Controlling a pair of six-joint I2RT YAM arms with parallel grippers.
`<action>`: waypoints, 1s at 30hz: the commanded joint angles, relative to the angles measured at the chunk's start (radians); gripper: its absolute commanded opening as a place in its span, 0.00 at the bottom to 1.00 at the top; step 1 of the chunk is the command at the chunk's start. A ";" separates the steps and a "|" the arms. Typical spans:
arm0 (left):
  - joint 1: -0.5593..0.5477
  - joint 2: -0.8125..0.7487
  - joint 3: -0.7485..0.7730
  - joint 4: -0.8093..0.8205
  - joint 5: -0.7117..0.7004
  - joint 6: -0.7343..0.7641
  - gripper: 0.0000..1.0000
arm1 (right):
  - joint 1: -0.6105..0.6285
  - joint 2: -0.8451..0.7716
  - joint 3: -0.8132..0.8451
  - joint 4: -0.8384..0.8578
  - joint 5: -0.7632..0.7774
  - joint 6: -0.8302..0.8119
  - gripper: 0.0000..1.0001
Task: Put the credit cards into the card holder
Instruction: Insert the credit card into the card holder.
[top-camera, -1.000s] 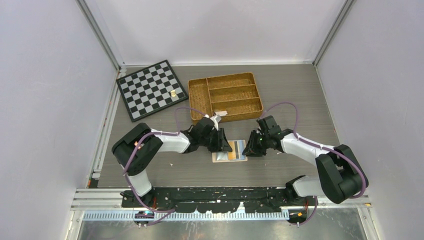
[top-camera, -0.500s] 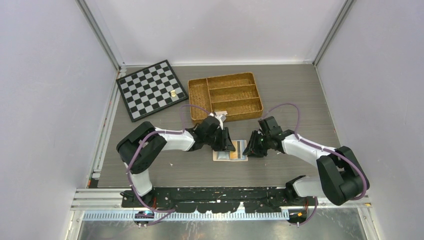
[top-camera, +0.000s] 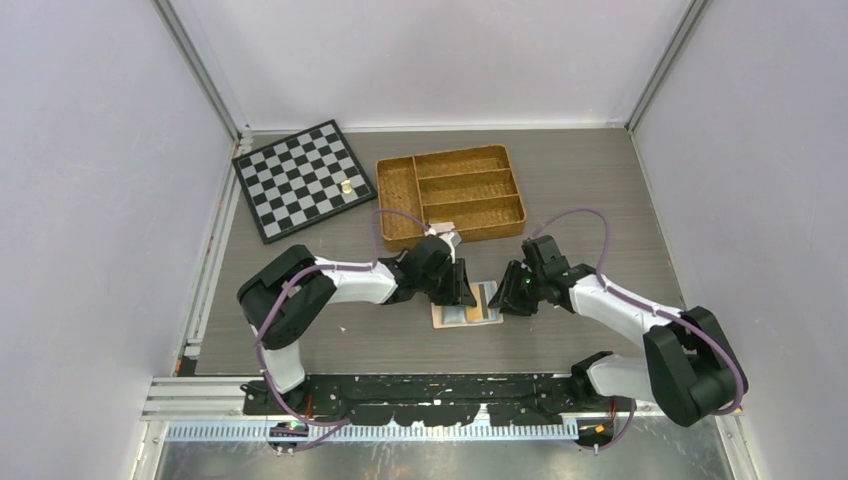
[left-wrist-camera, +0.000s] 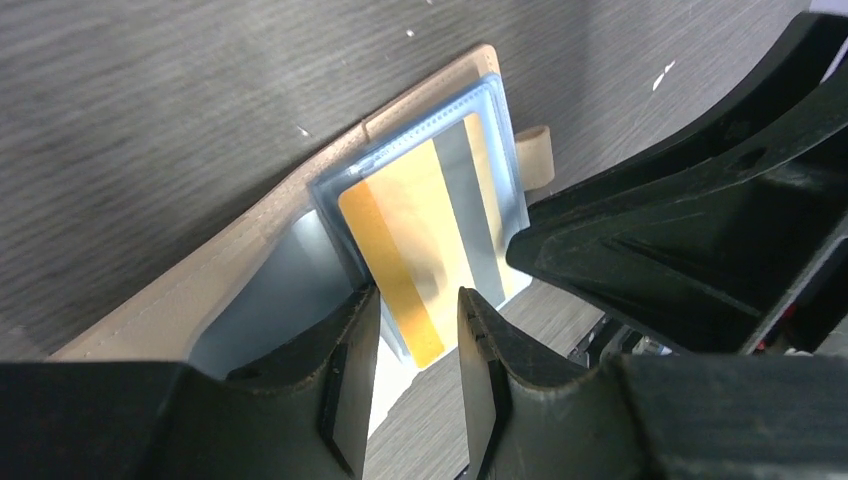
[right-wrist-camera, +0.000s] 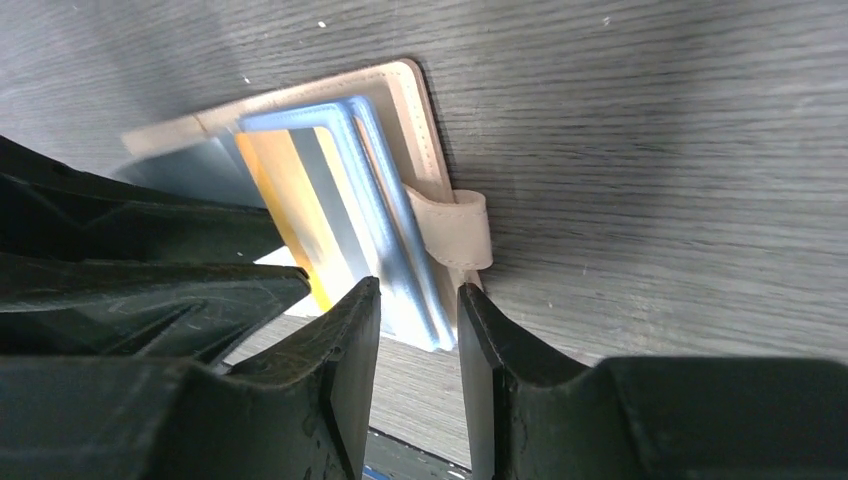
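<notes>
The card holder (top-camera: 466, 309) lies open on the table between my two grippers, peach-beige with a snap tab (right-wrist-camera: 452, 229). An orange credit card (left-wrist-camera: 418, 244) with a grey stripe sits in its clear, blue-edged sleeves (right-wrist-camera: 372, 190), its near end sticking out. My left gripper (left-wrist-camera: 418, 335) pushes against that end, jaws apart. My right gripper (right-wrist-camera: 418, 325) stands open at the tab side, with the sleeve edges showing in its gap. The two grippers nearly meet over the holder (left-wrist-camera: 250, 270).
A woven wicker divided tray (top-camera: 449, 154) stands just behind the grippers. At the back left lies a checkerboard (top-camera: 290, 185) with a small gold piece (top-camera: 345, 186) on it. Grey walls and metal rails enclose the table.
My right jaws have spread wider. The left arm has pushed to the right, and the card holder has slid slightly right with it; the right gripper has stayed close against it.
</notes>
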 joint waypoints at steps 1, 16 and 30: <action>-0.025 0.001 0.034 -0.012 0.016 0.003 0.36 | -0.001 -0.084 -0.003 0.002 0.069 0.037 0.40; -0.037 0.020 0.045 0.002 0.028 -0.007 0.36 | -0.001 -0.094 -0.019 -0.006 0.046 0.032 0.25; -0.063 0.050 0.095 0.026 0.042 -0.024 0.35 | 0.001 -0.096 -0.035 0.026 0.033 0.054 0.23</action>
